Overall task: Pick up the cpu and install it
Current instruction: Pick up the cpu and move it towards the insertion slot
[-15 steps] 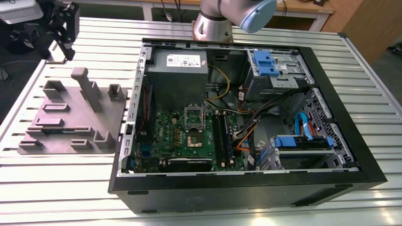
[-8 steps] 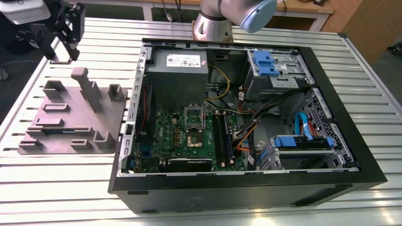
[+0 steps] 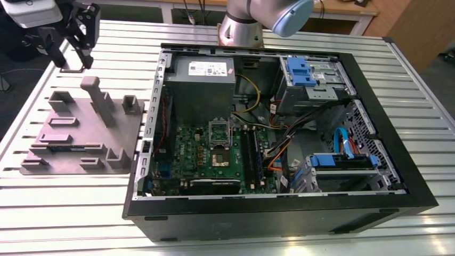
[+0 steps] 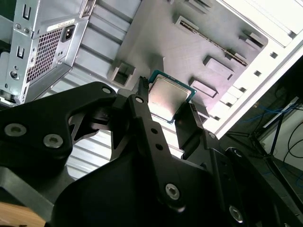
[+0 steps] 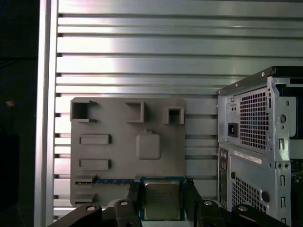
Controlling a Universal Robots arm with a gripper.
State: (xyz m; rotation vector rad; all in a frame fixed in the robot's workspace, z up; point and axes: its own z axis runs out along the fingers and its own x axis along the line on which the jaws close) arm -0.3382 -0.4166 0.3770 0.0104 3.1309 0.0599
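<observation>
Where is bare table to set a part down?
Bare table: the corner nearer the camera than the grey fixture plate, on the exterior view's left of the computer case; a strip on the case's other side. Crowded: plate, case interior. The gripper holds the cpu.

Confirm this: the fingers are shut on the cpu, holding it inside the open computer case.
Wrong place. The fingers are shut on the cpu, but outside the computer case, by the grey fixture plate, as the first wrist view shows.

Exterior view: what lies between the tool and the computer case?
Bare table slats, in the exterior view. The tool, gripping the cpu in both wrist views, hangs clear of the computer case.
</observation>
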